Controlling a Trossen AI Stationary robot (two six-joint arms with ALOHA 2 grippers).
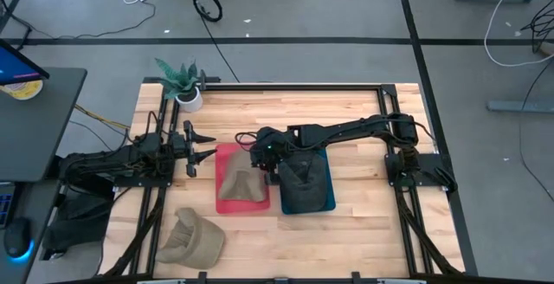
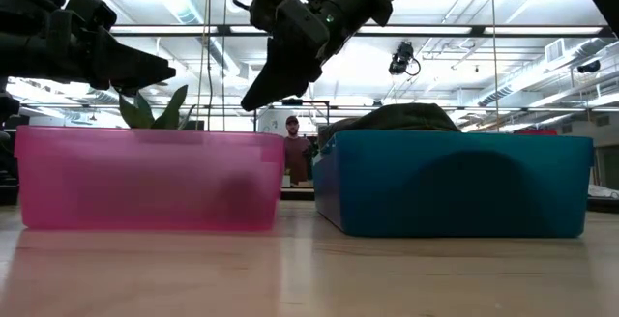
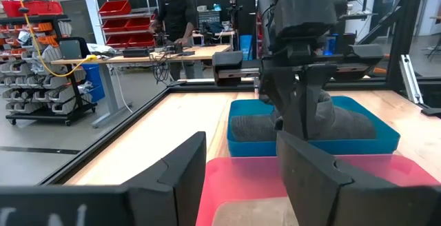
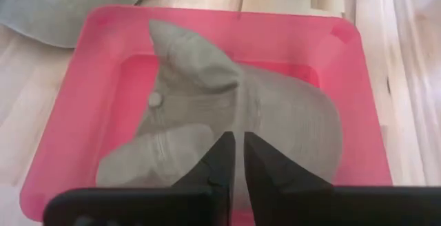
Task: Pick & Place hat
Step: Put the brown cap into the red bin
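A tan hat [image 1: 241,183] lies in a pink tray [image 1: 227,158]; the right wrist view shows the hat [image 4: 227,109] crumpled, with its crown button up. My right gripper [image 1: 260,152] hovers above it, fingers pointing down and shut [image 4: 239,151]. In the low view its tip [image 2: 259,97] is above the tray's rim [image 2: 145,135], clear of the hat. A dark hat [image 1: 303,180] fills the blue tray [image 1: 327,199] beside it. A second tan hat [image 1: 190,239] rests on the table near the front edge. My left gripper [image 1: 204,145] waits open, left of the pink tray [image 3: 234,178].
A potted plant [image 1: 182,85] stands at the table's far left corner. Black frame rails [image 1: 294,85] border the table. Bare wood lies right of the blue tray and along the far side. A person [image 3: 172,19] works at a bench beyond the table.
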